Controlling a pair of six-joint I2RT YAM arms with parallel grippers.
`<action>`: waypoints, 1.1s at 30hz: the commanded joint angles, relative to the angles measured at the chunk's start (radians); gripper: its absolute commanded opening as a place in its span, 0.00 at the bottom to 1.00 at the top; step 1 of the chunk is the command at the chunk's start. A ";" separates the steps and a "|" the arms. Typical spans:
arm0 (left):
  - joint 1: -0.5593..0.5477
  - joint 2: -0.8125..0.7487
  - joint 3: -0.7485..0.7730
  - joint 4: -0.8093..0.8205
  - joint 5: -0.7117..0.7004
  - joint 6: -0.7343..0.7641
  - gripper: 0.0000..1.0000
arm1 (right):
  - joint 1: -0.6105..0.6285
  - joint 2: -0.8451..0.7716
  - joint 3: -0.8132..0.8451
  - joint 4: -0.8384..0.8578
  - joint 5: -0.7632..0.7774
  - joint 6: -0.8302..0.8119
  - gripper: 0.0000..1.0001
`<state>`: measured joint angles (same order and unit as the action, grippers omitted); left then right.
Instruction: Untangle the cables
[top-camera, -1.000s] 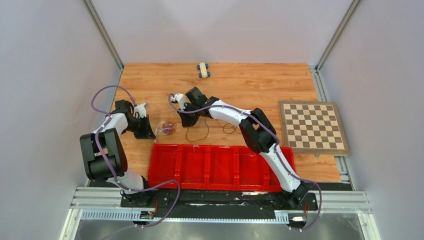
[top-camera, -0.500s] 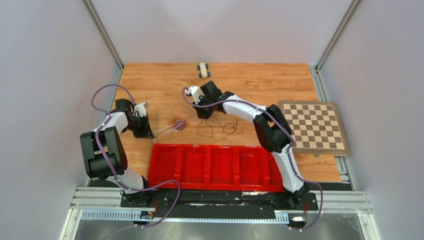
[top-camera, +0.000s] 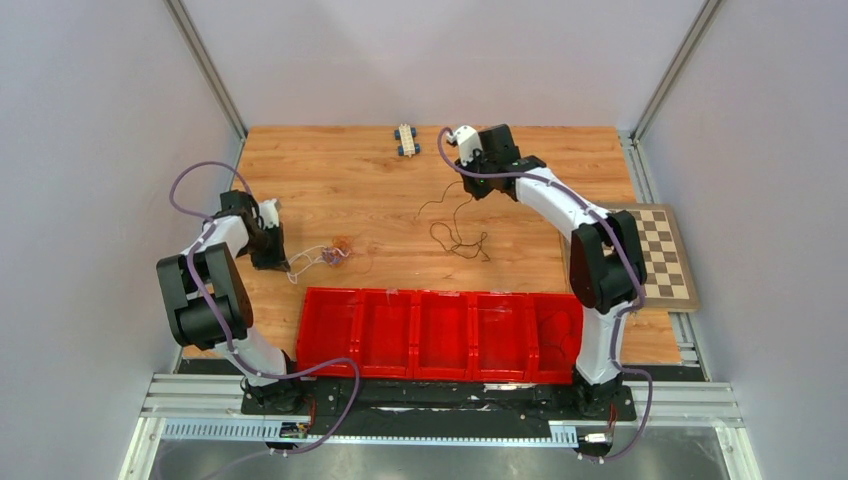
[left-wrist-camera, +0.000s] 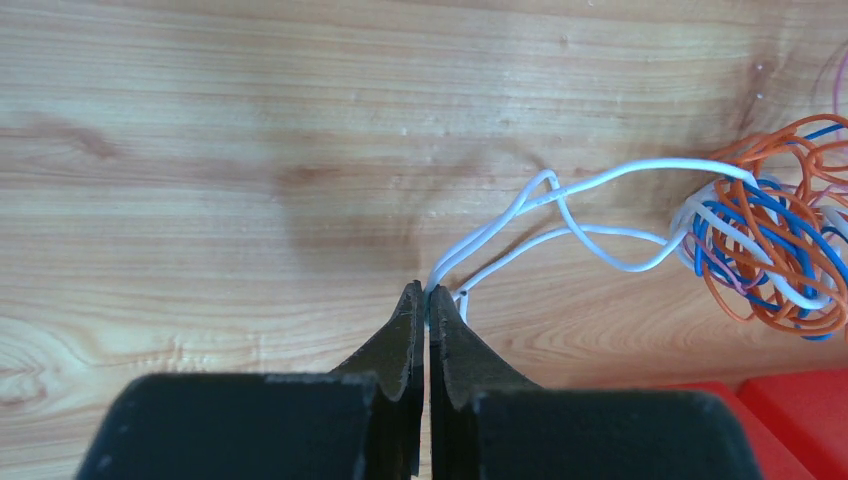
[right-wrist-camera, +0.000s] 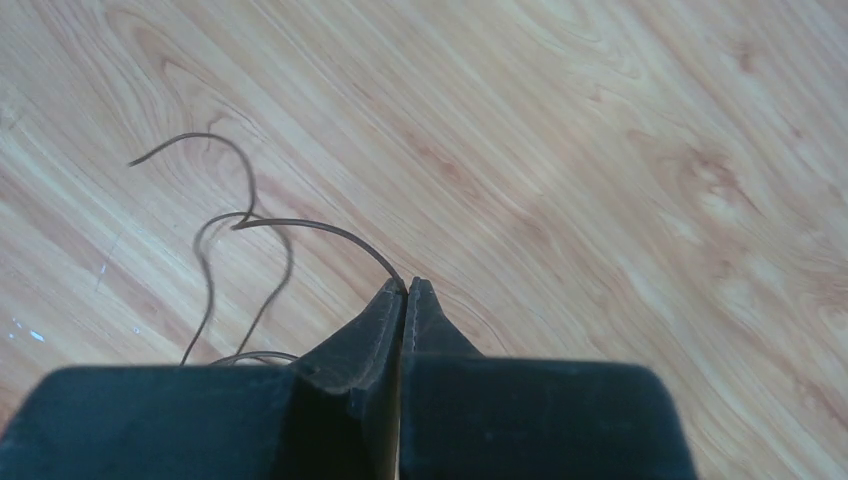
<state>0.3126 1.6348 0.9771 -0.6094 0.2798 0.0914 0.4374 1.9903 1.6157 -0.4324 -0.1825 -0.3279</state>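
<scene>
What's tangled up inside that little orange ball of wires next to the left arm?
Inside the orange loops run blue wires and a white wire that leads out to the left gripper. The very middle is covered.

On the table (top-camera: 330, 170), the knot of cables (top-camera: 337, 250) lies left of the middle, just beyond the row of bins (top-camera: 440, 335) that stands along the near edge. The single cable (top-camera: 442, 237) lies apart to its right (nearer the centre). The toy car (top-camera: 405, 139) is at the far edge, the chessboard (top-camera: 665, 260) at the right edge, partly behind the right arm (top-camera: 600, 262).
</scene>
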 joint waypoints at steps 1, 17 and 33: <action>0.009 0.012 0.047 -0.008 -0.018 0.030 0.00 | -0.006 -0.109 -0.020 -0.043 -0.050 -0.035 0.00; 0.006 -0.006 0.065 -0.046 0.106 0.019 0.00 | -0.015 -0.163 -0.191 -0.293 0.015 -0.141 0.65; 0.006 -0.008 0.051 -0.047 0.110 0.015 0.00 | -0.017 -0.035 -0.074 -0.296 -0.219 0.117 0.98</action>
<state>0.3157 1.6444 1.0100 -0.6556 0.3695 0.0971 0.4217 1.9236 1.4754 -0.7433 -0.3180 -0.3191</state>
